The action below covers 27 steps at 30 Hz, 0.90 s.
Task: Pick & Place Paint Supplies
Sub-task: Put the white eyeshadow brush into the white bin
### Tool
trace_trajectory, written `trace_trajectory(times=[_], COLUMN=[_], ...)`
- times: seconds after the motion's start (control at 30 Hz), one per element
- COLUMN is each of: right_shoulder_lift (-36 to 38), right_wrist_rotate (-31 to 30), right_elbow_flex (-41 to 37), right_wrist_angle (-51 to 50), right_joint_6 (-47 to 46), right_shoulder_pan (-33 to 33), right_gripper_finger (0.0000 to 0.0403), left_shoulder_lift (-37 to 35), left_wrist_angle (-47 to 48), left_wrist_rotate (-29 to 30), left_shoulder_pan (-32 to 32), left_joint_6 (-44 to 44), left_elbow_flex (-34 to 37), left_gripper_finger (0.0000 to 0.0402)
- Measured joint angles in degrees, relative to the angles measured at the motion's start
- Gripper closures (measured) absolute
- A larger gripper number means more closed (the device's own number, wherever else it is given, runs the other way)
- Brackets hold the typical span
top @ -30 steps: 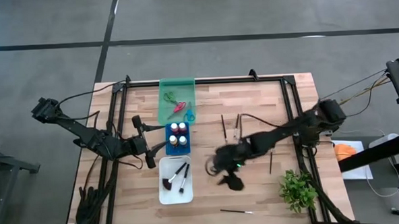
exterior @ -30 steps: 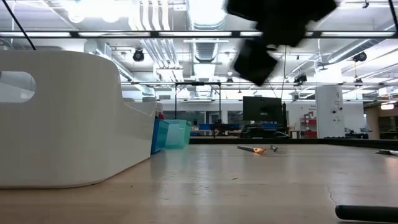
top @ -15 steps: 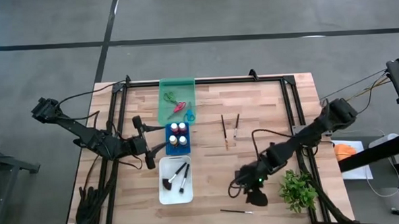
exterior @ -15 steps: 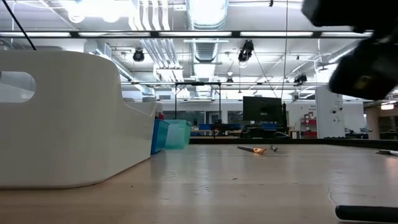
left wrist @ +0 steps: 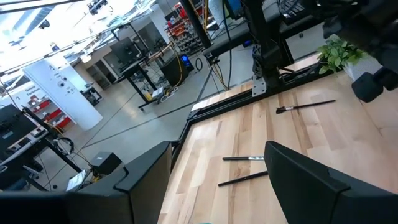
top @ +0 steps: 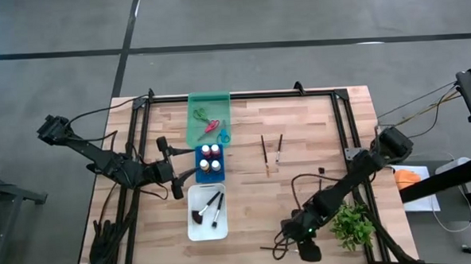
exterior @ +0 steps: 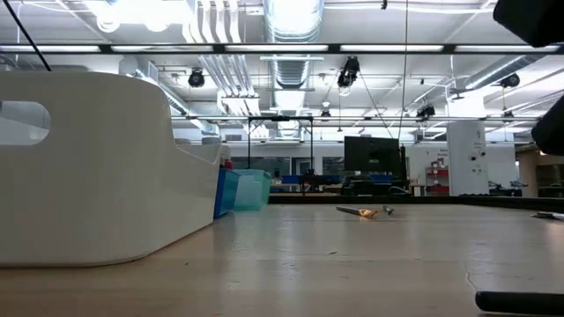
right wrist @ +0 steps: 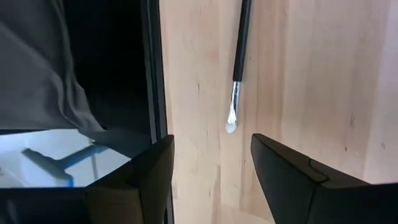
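Observation:
A thin dark brush (top: 276,248) with a white tip (right wrist: 231,126) lies flat near the table's near edge. My right gripper (top: 298,245) hovers open just beside it, fingers slanting down, with the tip ahead of the fingers (right wrist: 211,186). Two more brushes (top: 271,151) lie side by side at mid-table. The green tray (top: 209,121) holds scissors. The blue tray (top: 210,163) holds paint bottles. The white tray (top: 207,211) holds brushes. My left gripper (top: 173,173) waits open beside the blue tray, holding nothing (left wrist: 214,186).
A leafy plant (top: 352,223) stands at the near right, close behind my right arm. A black frame rail (right wrist: 152,68) runs along the table's near edge beside the brush. In the low view the white tray's wall (exterior: 88,167) fills the left. Bare wood lies mid-table.
My right gripper has swung from the middle of the table toward the near edge and somewhat right. It has sunk a little and rolled, and now stands over the brush lying there. The fingers stay open. Nothing else has moved.

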<state>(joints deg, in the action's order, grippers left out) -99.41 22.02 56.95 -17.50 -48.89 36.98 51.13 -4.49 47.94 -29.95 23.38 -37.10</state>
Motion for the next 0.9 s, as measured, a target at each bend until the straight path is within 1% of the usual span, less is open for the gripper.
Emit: trace_trajectory(times=[0.2, 0.5, 0.67, 0.83, 0.9], right_shoulder_lift=[-3.3, -9.3, -13.3, -15.9, -16.6], right_wrist_rotate=[-2.0, -12.0, -14.5, -20.6, -21.4], right_elbow_flex=[4.2, 10.8, 14.3, 18.7, 20.0], right_wrist_angle=[-5.5, -12.5, -15.8, -21.0, -22.2], right_joint_6=[0.8, -0.7, -1.9, -2.0, -2.5], right_shoulder_pan=[2.0, 6.0, 7.7, 9.5, 10.1], right_gripper_finger=[0.0193, 0.0193, 0.0193, 0.0193, 0.0193], left_shoulder_lift=[0.0, 0.1, 0.1, 0.1, 0.1], left_wrist_angle=[0.0, 0.0, 0.0, 0.2, 0.0], left_wrist_rotate=[0.0, -4.1, -4.3, -4.8, -4.8], left_shoulder_pan=[0.0, -0.1, -0.1, -0.1, -0.1], left_joint_6=[-1.4, -4.4, -7.1, -9.7, -10.4], left_elbow_flex=[0.0, 0.0, 0.0, 0.1, 0.3], left_gripper_finger=[0.0135, 0.0135, 0.0135, 0.0135, 0.0135])
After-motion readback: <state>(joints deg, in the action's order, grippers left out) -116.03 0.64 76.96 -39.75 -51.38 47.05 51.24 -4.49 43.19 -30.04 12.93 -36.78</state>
